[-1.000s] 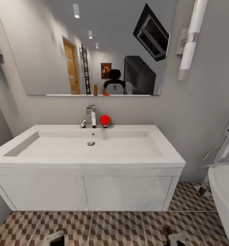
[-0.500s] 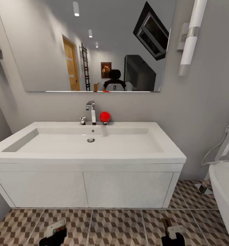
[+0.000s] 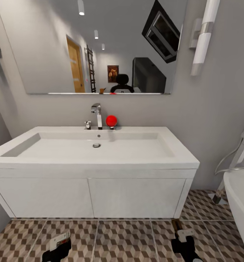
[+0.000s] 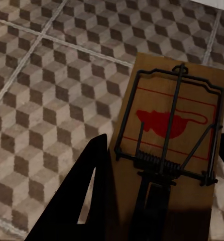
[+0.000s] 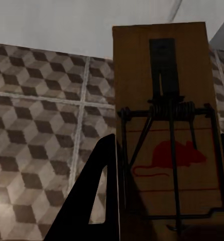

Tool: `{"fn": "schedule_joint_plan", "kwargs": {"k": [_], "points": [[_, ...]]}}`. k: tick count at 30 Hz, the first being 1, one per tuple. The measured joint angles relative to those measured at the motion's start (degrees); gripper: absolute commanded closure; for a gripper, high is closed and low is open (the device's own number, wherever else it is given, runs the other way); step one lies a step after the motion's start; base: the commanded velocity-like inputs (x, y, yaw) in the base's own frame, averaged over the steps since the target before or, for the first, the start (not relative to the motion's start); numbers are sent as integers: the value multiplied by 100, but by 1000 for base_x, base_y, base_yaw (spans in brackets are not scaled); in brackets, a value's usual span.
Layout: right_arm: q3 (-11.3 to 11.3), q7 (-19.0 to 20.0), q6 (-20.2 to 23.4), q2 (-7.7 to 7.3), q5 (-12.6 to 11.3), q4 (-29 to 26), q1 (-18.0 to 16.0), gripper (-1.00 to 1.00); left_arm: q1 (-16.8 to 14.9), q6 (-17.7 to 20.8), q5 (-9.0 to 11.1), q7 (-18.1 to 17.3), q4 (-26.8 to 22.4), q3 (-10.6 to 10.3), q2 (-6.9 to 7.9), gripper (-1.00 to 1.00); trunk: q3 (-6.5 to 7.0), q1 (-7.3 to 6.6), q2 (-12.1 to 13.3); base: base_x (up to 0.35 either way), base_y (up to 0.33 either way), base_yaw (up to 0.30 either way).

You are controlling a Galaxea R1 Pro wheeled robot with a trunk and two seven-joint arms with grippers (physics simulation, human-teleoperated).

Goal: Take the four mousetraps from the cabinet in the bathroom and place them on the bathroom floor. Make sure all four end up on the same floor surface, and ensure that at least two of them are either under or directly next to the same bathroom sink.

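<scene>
Head view: the robot faces the sink (image 3: pixel 96 160), a white slab over a white vanity, with the cube-patterned floor (image 3: pixel 125 242) in front. Low at the frame edge both grippers hang over the tiles, the left gripper (image 3: pixel 58 247) and the right gripper (image 3: pixel 185 243). No trap lies on the tiles in sight, so I judge placing has not begun. Against a second ago, the sink sits a little higher and farther off and more floor shows; the camera moved, and both grippers reach farther into view.

Left wrist view: a mousetrap (image 4: pixel 170 145) is pinched in the left fingers (image 4: pixel 87 196), above the tiles.

Right wrist view: a second trap (image 5: pixel 167 135) is clamped by the right fingers (image 5: pixel 94 191), over floor near the vanity's white front.
</scene>
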Motion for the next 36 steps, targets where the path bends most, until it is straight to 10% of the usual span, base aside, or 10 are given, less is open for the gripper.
{"fn": "schedule_joint_plan", "kwargs": {"k": [7,13,21,36], "points": [[-8,3,-401,-9,-46,-88,28,100,0,-288,3,-5,26,7,28,100,-126,154,-281,0,0,0],[6,10,-2240,2,-56,961,50,100,1,-584,2,-34,108,17,30,100,-234,286,-521,0,0,0],[2,13,-2518,-17,-70,1108,49,100,1,-1837,40,-86,690,14,10,100,-377,461,-842,0,0,0],[12,20,-3230,-30,-44,1109,49,100,0,-2032,-113,-65,331,-142,26,100,-646,791,-1444,0,0,0]]}}
